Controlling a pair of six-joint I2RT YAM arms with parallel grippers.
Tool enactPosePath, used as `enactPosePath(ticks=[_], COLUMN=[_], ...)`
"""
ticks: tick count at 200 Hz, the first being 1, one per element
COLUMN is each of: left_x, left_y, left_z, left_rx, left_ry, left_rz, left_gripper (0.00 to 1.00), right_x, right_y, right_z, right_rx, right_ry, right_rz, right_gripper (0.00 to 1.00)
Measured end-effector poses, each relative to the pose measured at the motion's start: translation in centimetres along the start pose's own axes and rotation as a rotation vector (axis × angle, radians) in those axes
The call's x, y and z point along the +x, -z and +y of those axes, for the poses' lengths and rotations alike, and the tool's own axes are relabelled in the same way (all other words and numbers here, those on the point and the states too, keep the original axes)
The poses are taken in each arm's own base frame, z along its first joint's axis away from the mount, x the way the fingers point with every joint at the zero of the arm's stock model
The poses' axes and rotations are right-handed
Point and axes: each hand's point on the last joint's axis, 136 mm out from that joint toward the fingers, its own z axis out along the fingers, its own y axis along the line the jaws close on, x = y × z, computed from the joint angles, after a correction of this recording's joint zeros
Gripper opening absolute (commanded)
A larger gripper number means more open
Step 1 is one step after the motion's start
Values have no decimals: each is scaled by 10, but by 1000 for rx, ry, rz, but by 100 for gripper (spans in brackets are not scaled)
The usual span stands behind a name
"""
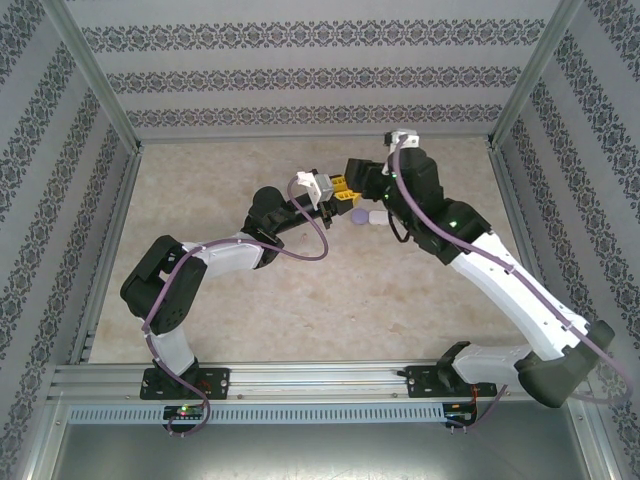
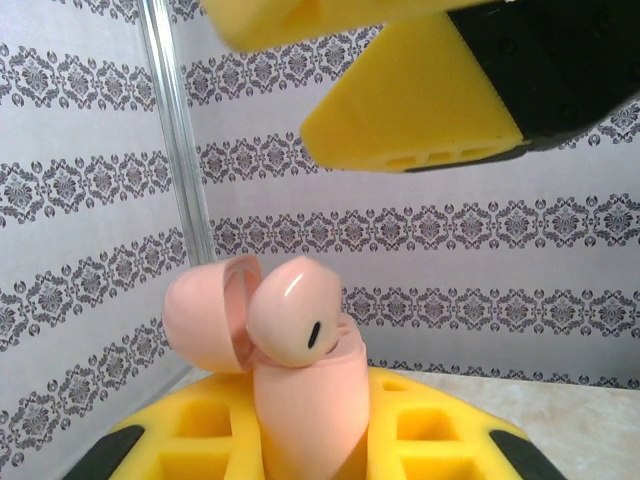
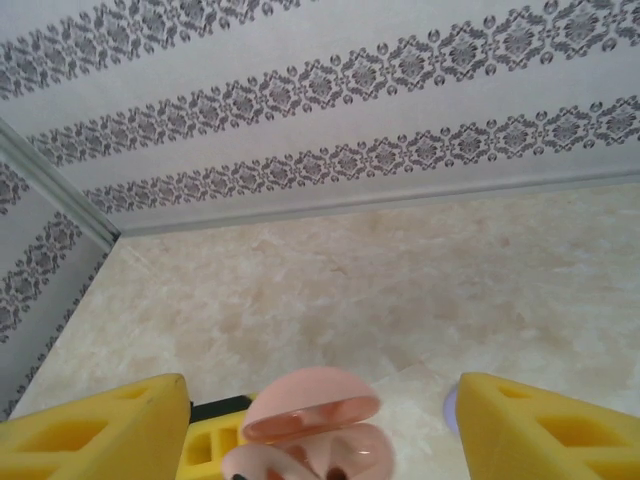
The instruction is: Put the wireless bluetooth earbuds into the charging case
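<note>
Case (image 2: 303, 400) tight in left gripper (image 2: 310, 452)

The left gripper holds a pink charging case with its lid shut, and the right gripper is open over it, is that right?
No, the lid is open, as the left wrist view shows. The left gripper does hold the pink charging case, and the right gripper is open over it.

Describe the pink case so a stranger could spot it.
Look toward the middle of the table. The left gripper clamps the pink case, lid open, a pink earbud at its mouth. The purple piece and white piece lie on the table.
</note>
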Motion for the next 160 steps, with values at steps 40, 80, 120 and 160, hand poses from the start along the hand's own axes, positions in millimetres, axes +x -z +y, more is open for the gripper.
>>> enactPosePath(ticks=[40, 80, 120, 160], left_x=[0, 1, 5, 7], left_y=[0, 0, 0, 0], left_z=[0, -1, -2, -4], left_rx=[0, 4, 14, 24], left_ry=[-1, -1, 8, 12], left_rz=[0, 5, 19, 26], left_gripper=[0, 0, 0, 0], right_x=[-1, 10, 30, 36], right_y=[15, 14, -4, -16], right_z=[-11, 1, 19, 36], right_rx=[-21, -94, -175, -245], right_ry=[-55, -50, -53, -81], right_rz=[2, 59, 150, 195], right_gripper=[31, 14, 8, 6])
